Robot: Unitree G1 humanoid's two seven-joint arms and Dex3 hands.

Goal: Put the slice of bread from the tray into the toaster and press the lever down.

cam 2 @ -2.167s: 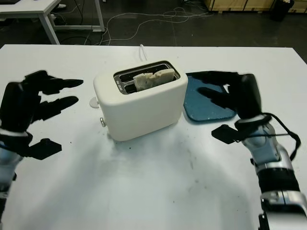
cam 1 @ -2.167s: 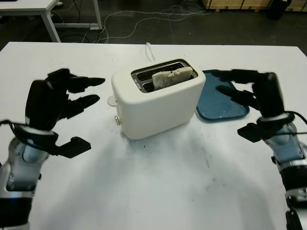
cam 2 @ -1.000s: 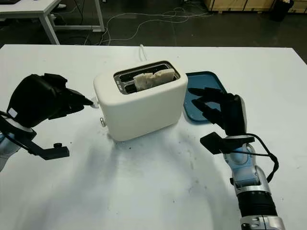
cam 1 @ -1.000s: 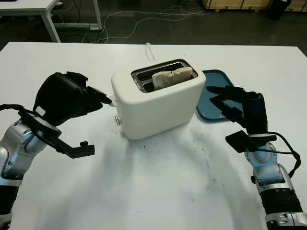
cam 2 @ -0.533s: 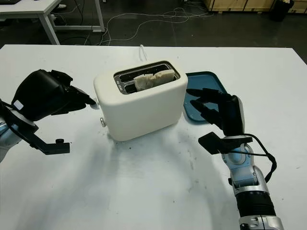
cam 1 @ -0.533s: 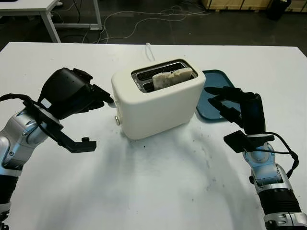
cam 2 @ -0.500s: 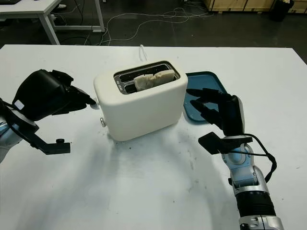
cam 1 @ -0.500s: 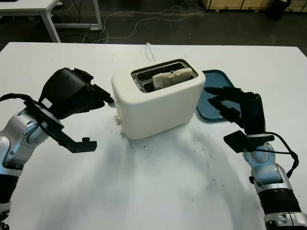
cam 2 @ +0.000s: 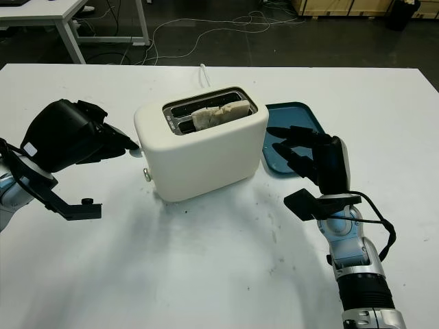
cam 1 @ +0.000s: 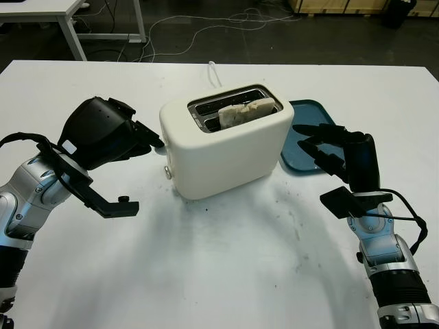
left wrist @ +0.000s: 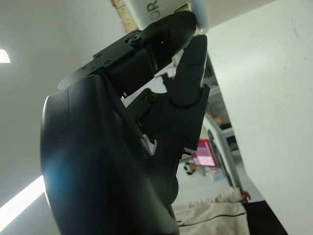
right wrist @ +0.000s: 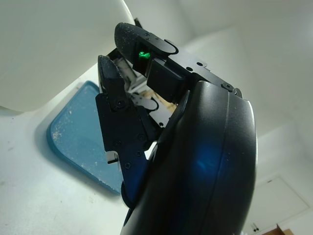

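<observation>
The left hand (cam 1: 110,140), fingers curled and holding nothing, touches the toaster's lever (left wrist: 199,12). Bread (cam 1: 245,111) stands in the toaster (cam 1: 226,147) slot, lever seemingly unpressed. The right hand (cam 1: 341,154), open, hovers over the blue tray (cam 1: 302,161).

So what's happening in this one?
The slice of bread already stands in the white toaster, sticking up from a slot. The left hand has its fingertips at the lever on the toaster's end. The right hand, open, hovers by the blue tray.
</observation>
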